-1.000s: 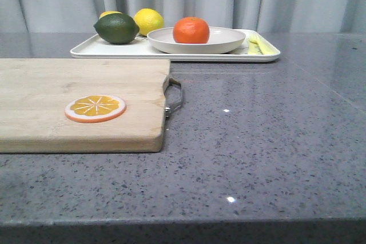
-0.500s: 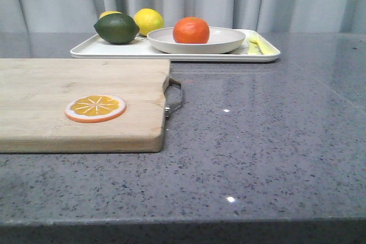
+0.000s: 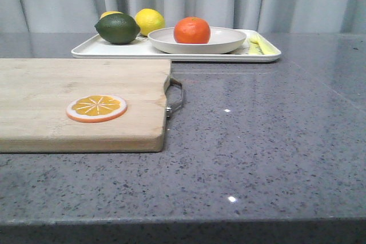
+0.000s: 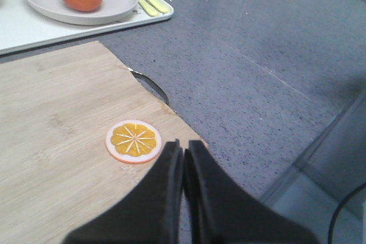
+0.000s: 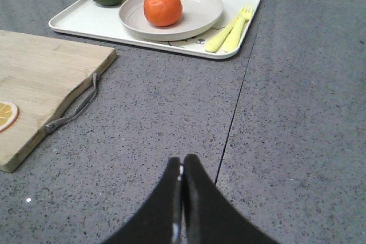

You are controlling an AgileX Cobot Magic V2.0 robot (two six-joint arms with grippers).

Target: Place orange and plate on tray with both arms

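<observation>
Glossy orange on off-white plate

Both claws — left claw, right claw — black, matte, tapered.

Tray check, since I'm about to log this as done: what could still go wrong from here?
1. The orange sits loose in the shallow plate; a knock to the tray might roll it out.
2. The left tool, shut, hangs above the board near the slice; dropping lower could shove it.
</observation>
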